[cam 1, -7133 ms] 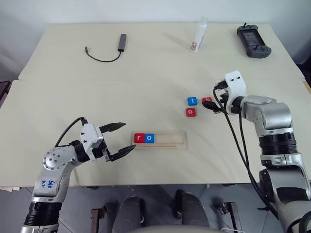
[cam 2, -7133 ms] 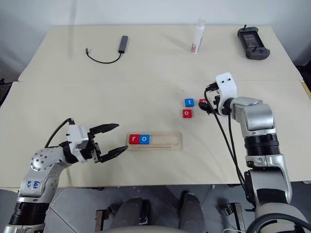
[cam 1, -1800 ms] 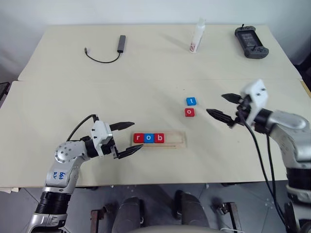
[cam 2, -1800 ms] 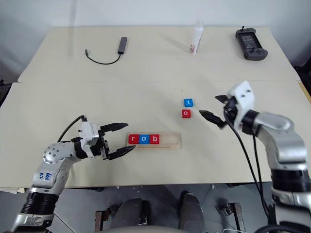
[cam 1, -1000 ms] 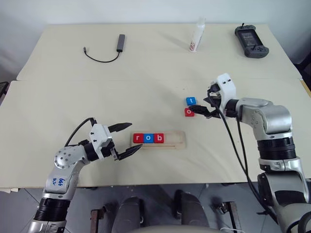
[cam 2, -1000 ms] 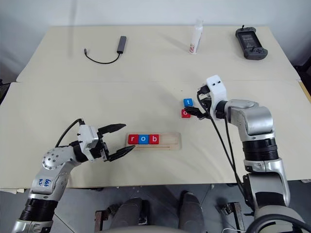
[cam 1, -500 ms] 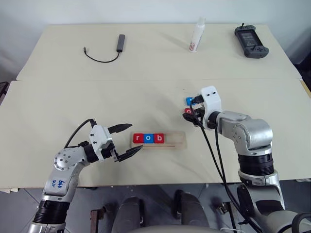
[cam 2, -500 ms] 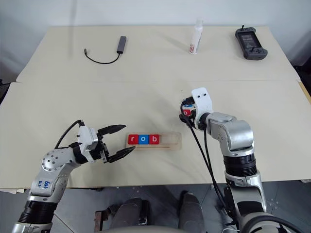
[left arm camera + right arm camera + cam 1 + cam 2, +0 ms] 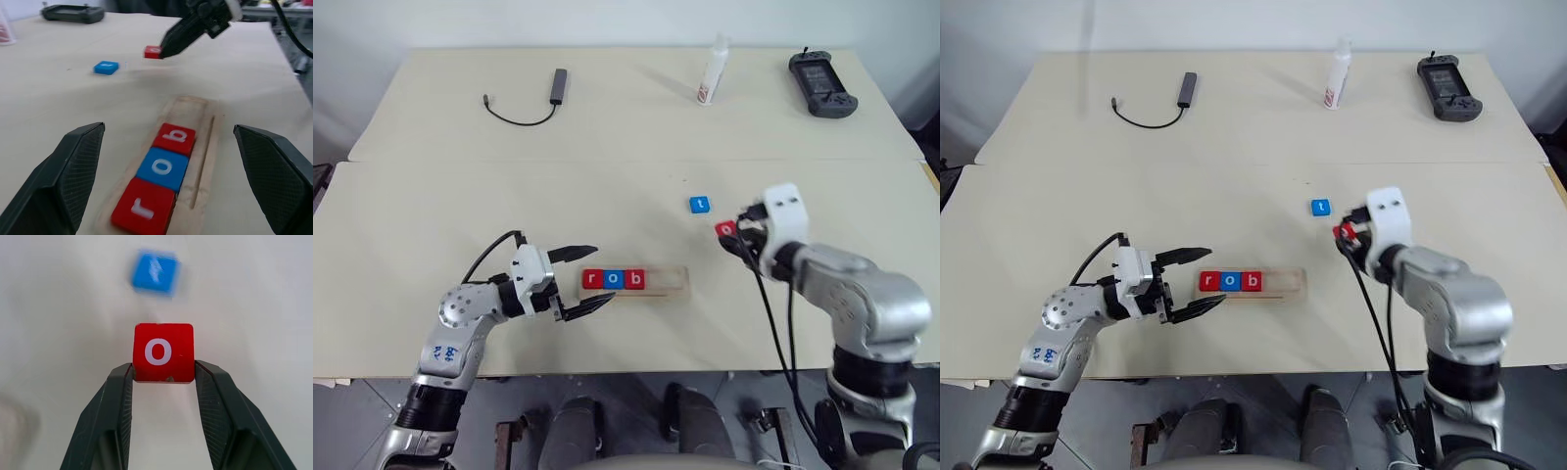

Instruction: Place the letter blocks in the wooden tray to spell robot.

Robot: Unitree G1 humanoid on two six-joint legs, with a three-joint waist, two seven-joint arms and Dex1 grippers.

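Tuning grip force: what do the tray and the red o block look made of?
Wooden tray: pale unfinished-looking wood, matte, faint grain and a routed groove. Red o block, clamped in the right gripper: probably painted wood or plastic; smooth even colour, rounded corners, crisp white printed letter. Which of the two, the look leaves open.

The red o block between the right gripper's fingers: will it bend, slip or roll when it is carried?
The red o block probably stays stiff: its edges look straight between the right gripper's fingers. It could slip, as only its lower edge is pinched. Its flat square shape is unlikely to roll.
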